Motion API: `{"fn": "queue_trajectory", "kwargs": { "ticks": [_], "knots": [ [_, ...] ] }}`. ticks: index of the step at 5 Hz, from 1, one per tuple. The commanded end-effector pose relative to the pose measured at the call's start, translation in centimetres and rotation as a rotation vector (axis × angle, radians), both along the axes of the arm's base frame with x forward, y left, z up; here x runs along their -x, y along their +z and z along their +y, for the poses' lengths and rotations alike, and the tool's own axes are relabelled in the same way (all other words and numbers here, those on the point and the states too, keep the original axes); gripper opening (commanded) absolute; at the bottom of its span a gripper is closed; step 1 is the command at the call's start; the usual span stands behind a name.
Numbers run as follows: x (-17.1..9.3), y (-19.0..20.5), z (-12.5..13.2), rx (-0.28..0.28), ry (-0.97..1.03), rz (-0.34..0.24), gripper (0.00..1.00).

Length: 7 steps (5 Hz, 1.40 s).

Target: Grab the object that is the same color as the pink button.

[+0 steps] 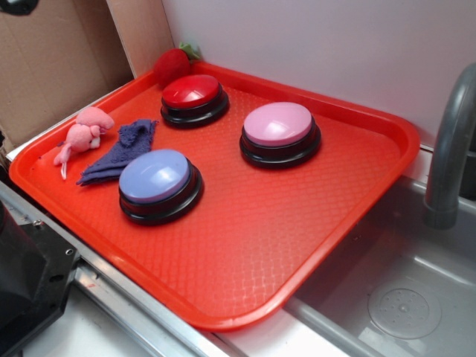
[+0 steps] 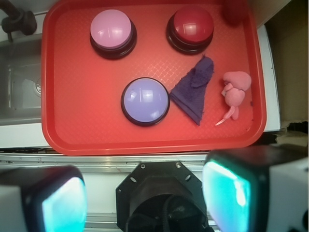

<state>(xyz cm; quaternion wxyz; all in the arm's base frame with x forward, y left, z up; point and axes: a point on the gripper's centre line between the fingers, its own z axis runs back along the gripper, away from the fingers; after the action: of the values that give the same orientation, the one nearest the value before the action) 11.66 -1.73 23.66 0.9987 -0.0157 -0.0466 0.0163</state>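
The small pink plush toy (image 1: 80, 134) lies at the left end of the red tray (image 1: 297, 245), next to a dark blue-purple cloth (image 1: 119, 150). In the wrist view the toy (image 2: 235, 92) lies at the right side of the tray (image 2: 72, 130), right of the cloth (image 2: 195, 89). The pink button (image 1: 280, 131) stands at the tray's back middle; it also shows in the wrist view (image 2: 112, 32). My gripper (image 2: 145, 198) is open and empty, high above the counter at the tray's near edge, well back from the toy. It does not show in the exterior view.
A lavender-blue button (image 1: 158, 181) and a red button (image 1: 193, 97) stand on the tray. A red strawberry (image 1: 172, 65) lies at the back corner. A sink (image 1: 405, 297) with a grey tap (image 1: 450, 149) lies to the right. Cardboard (image 1: 52, 59) stands behind.
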Motion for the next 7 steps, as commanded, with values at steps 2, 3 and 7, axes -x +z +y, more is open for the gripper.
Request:
{"fn": "queue_trajectory", "kwargs": {
  "ticks": [2,3,7],
  "knots": [
    [-1.1,-2.1,2.6,-0.019,0.184,0.008,1.0],
    [-2.3,-4.7,6.1,-0.048,0.372,-0.002,1.0],
    [-5.4,-17.3,16.0,-0.085,0.576,-0.157,1.0]
  ]
}}
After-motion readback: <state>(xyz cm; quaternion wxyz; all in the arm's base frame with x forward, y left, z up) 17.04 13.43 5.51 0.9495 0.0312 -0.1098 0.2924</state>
